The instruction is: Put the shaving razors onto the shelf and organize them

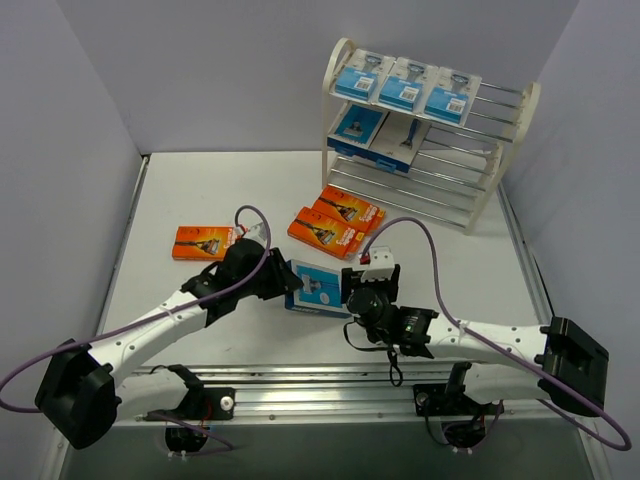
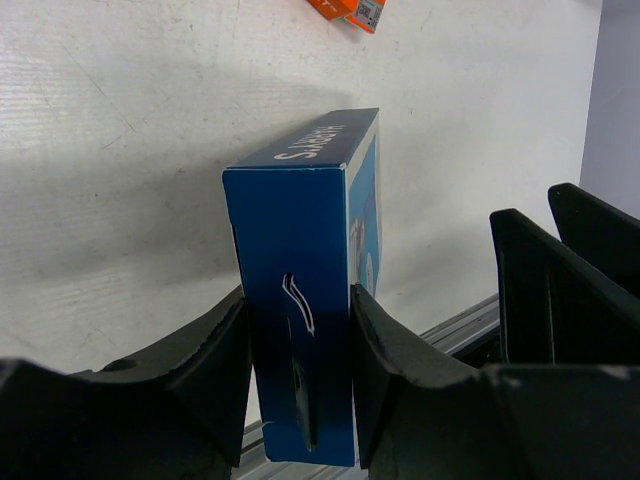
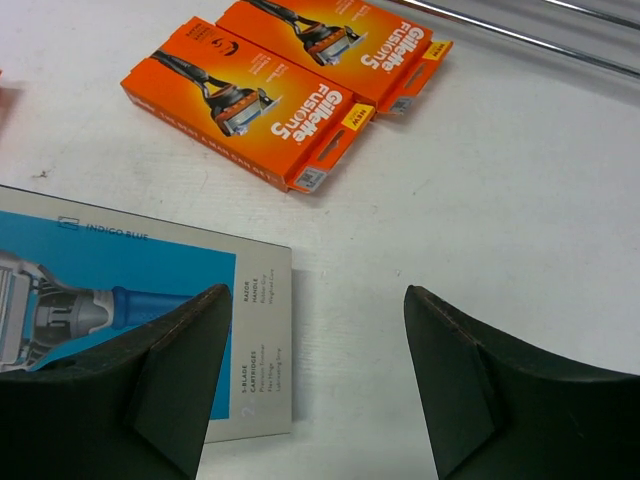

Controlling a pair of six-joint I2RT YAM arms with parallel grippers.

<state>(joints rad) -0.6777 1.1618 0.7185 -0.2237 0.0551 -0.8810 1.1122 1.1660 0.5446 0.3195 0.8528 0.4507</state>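
In the left claw, a blue razor pack, on edge.

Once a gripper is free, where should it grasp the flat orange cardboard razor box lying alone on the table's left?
Take the orange box across its short width, near the middle, and come straight down from above. It lies flat, and both long edges are free.

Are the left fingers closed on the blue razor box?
Closed: the left wrist view shows both left fingers pressing opposite faces of the blue razor box.
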